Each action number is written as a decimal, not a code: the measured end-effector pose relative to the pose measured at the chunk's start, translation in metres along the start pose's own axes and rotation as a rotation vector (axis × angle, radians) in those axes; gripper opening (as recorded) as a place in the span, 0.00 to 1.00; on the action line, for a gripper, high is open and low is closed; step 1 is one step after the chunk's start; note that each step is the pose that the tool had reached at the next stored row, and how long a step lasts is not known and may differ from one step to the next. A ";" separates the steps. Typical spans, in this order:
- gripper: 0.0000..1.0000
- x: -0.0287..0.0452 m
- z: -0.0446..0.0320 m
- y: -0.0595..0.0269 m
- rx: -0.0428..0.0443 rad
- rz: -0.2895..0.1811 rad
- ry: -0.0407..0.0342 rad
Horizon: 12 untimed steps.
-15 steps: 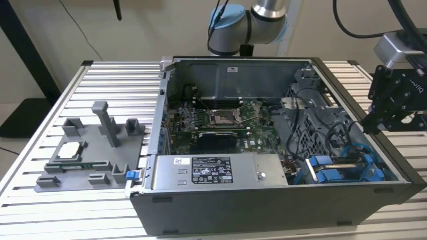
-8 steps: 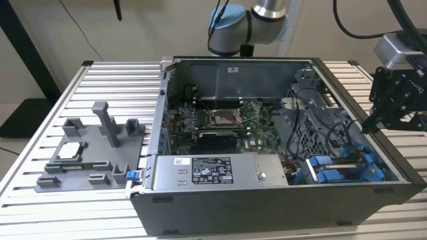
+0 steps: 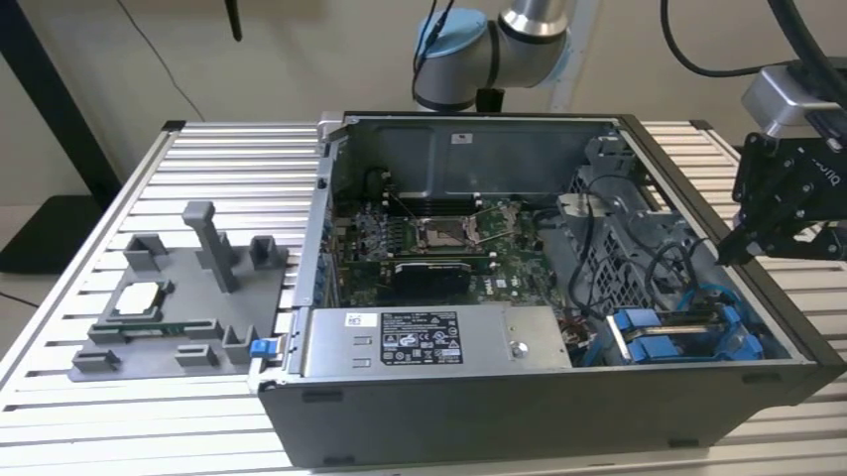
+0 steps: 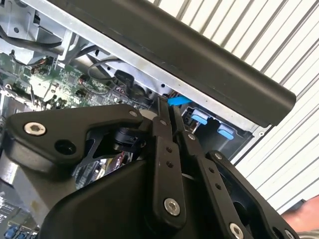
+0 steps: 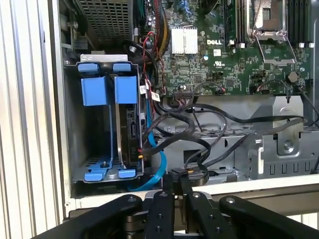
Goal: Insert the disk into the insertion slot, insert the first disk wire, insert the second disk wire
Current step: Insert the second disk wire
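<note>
The disk (image 5: 130, 132) stands on edge inside the insertion slot (image 5: 75, 139), a grey bay at the corner of the open case, held in a blue carrier (image 5: 125, 89). An empty blue carrier (image 5: 94, 89) sits beside it. A blue flat wire (image 5: 158, 167) curves out from the disk's edge, and black wires (image 5: 199, 144) loop past it to a black connector (image 5: 195, 174). In the exterior view the bay (image 3: 668, 337) lies at the case's near corner on that view's right. My gripper (image 3: 731, 253) hangs above the case wall there, and its fingers (image 4: 162, 124) are closed on the black connector.
The motherboard with its square socket (image 3: 443, 233) fills the case's middle, and a grey labelled power-supply box (image 3: 423, 337) lies along the near side. A grey fixture with small parts (image 3: 185, 297) sits on the slatted table (image 3: 212, 149) at the exterior view's left.
</note>
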State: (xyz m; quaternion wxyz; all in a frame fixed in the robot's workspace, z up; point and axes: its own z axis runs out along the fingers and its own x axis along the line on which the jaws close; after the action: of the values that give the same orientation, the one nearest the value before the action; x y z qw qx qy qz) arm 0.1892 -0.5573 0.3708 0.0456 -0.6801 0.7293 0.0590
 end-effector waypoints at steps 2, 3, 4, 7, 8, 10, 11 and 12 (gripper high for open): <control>0.00 -0.0004 -0.0031 0.0012 0.0001 0.000 -0.0001; 0.00 -0.0006 -0.0051 0.0028 0.0000 0.000 0.0000; 0.00 -0.0007 -0.0068 0.0052 0.0001 0.001 -0.0003; 0.00 -0.0008 -0.0117 0.0130 0.0002 0.001 -0.0005; 0.00 -0.0009 -0.0135 0.0156 0.0001 0.001 -0.0005; 0.00 -0.0010 -0.0163 0.0208 0.0001 0.001 -0.0008; 0.00 -0.0010 -0.0174 0.0236 0.0001 0.001 -0.0008; 0.00 -0.0010 -0.0185 0.0264 0.0001 0.001 -0.0007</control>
State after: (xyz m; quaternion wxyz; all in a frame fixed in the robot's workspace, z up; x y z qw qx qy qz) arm 0.1632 -0.5572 0.3899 0.0458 -0.6797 0.7297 0.0592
